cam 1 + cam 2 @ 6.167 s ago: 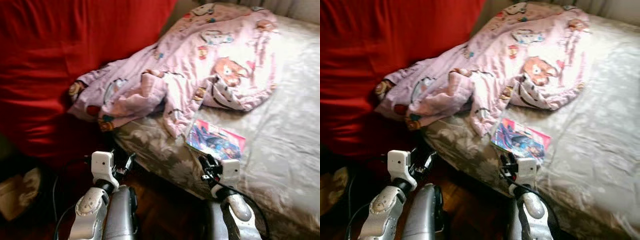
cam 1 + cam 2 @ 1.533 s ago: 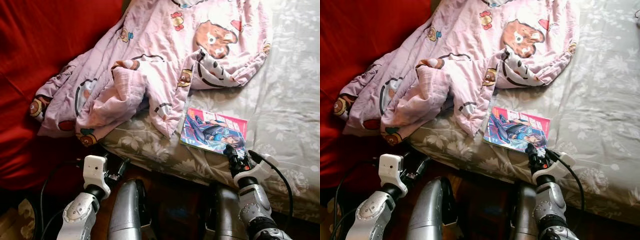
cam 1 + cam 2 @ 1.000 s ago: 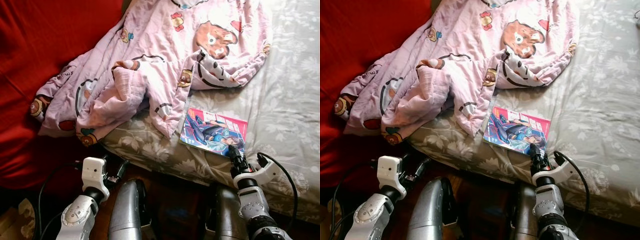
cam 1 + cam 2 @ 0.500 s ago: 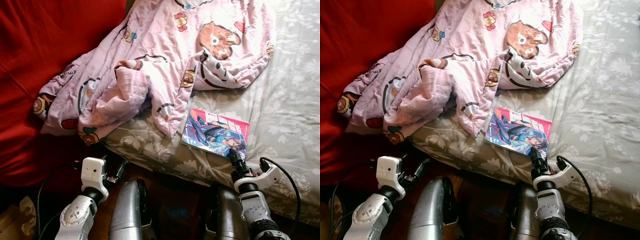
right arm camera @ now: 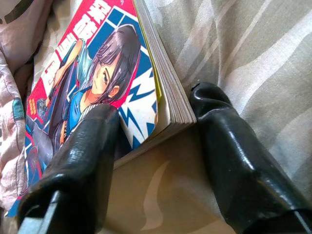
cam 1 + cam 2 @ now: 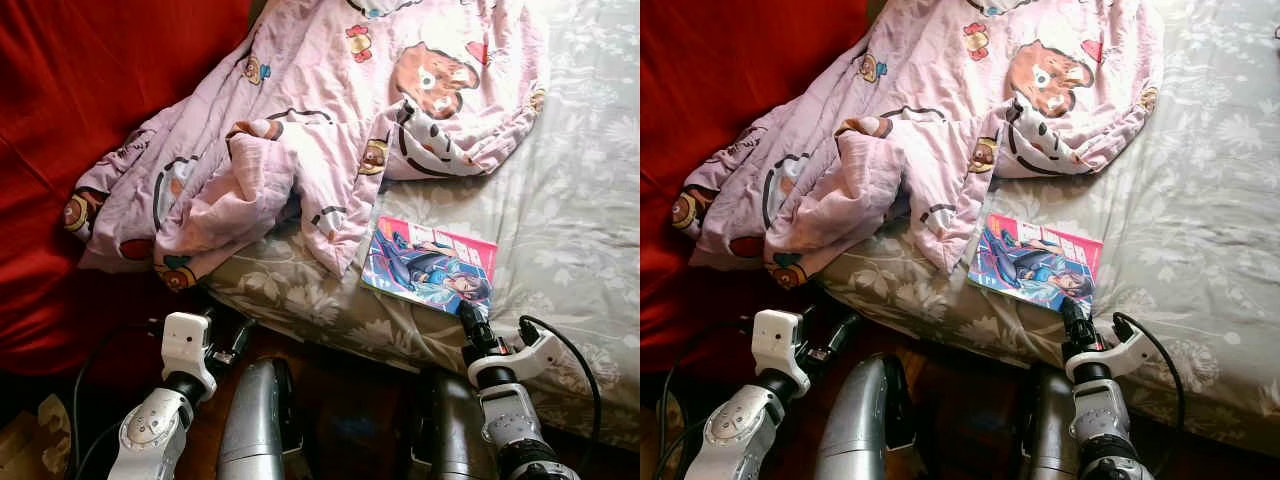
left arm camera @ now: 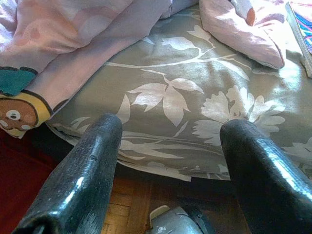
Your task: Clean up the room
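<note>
Straddling the near corner of the comic book (image 5: 97,92), the right gripper (image 5: 161,146) has its fingers spread apart on the bed (image 6: 580,220). The left gripper (image 7: 168,161) hangs released below the pink blanket (image 6: 300,130).

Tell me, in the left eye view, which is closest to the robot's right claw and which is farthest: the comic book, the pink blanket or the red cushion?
From the right gripper:
1. Comic book, at its fingertips on the bed.
2. Pink blanket, beyond the book, up the bed.
3. Red cushion, far over on the robot's left.

My right gripper (image 6: 468,322) sits at the near corner of the book (image 6: 430,265) on the bed (image 6: 570,200); blanket (image 6: 330,120) beyond, to its left
</note>
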Motion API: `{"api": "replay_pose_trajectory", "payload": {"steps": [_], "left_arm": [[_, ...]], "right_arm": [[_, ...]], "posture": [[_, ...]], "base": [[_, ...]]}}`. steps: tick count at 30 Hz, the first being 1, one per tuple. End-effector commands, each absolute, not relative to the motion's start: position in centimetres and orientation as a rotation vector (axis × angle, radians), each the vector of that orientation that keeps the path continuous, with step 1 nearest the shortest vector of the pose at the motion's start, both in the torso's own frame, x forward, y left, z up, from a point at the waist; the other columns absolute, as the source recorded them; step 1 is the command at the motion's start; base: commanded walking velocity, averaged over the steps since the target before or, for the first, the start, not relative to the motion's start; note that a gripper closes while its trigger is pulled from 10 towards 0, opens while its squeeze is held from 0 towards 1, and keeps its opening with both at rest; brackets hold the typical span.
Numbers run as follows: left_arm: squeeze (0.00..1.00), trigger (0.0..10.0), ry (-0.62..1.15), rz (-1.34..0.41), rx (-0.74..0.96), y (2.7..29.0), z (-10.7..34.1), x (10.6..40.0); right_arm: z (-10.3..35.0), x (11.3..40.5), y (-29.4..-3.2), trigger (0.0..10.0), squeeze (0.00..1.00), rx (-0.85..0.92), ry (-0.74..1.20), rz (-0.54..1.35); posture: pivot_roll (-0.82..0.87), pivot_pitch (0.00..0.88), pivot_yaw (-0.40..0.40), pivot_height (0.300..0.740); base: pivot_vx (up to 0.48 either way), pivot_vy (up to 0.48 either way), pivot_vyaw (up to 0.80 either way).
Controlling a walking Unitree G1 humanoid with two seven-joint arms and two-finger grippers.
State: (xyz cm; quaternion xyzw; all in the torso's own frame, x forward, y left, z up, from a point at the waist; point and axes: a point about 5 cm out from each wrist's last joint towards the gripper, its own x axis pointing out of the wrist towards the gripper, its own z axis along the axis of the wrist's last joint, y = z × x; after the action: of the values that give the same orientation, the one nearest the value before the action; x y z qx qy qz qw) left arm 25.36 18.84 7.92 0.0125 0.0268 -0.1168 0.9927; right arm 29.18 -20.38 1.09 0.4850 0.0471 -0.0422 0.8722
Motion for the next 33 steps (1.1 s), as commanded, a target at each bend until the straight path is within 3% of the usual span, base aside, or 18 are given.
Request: {"api": "replay_pose_trajectory", "payload": {"steps": [1,19,28,33], "left_arm": [[0.00,10.0,0.096,-0.217,0.034,19.3,7.1,24.8],[0.00,10.0,0.104,-0.209,0.034,19.4,6.9,24.8],[0.00,10.0,0.097,-0.196,0.027,19.3,6.8,25.2],[0.00,10.0,0.098,-0.197,0.019,18.9,6.5,25.5]], "right_arm": [[-2.2,26.7,-17.5,0.0,0.00,1.084,0.292,-0.098],[-1.6,27.2,-17.5,0.0,0.00,1.066,0.255,-0.079],[0.4,28.4,-18.9,0.0,0.00,0.943,0.095,-0.104],[1.3,27.5,-20.4,0.0,0.00,0.901,-0.039,-0.240]], "posture": [[0.19,0.319,0.119,0.575],[0.19,0.317,0.119,0.575],[0.17,0.303,0.104,0.575],[0.14,0.288,0.085,0.575]], "base": [[0.000,0.000,0.00],[0.000,0.000,0.00],[0.000,0.000,0.00],[0.000,0.000,0.00]]}}
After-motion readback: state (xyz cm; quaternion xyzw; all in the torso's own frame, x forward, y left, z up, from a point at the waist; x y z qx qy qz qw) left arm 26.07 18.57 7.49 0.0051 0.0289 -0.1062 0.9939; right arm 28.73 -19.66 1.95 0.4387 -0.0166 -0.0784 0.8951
